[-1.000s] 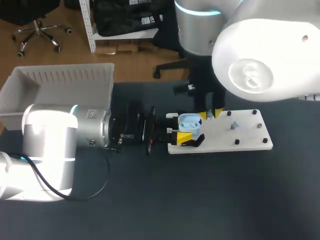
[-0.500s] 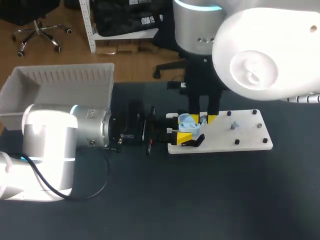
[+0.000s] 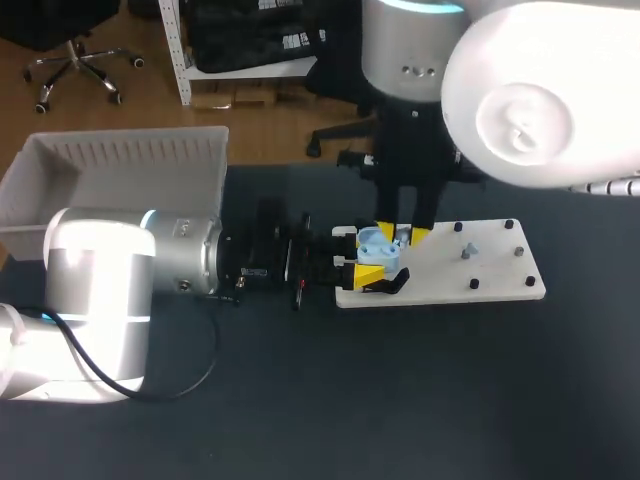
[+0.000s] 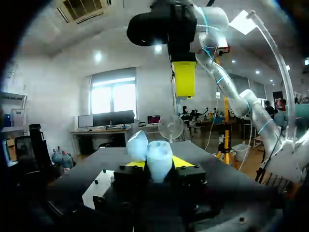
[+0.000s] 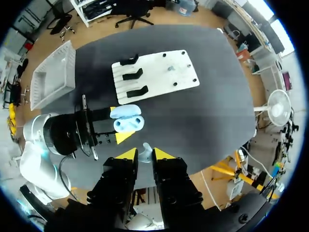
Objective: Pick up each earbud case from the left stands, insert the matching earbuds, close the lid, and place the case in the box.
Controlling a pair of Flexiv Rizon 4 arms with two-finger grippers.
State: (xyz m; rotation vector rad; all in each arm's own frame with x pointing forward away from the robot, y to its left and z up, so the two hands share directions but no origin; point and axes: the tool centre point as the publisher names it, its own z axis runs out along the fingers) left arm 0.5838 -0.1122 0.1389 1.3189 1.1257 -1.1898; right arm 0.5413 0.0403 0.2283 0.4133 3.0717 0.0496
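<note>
**Open case gripped, earbud held above it**

The left gripper (image 3: 366,258) clamps the light-blue earbud case (image 3: 381,246), lid open, at the end of the white stand board (image 3: 490,272) nearer the white box (image 3: 60,190). The head and right wrist views show a pale earbud (image 5: 147,155) pinched in the right gripper (image 5: 145,153), above the case.
</note>
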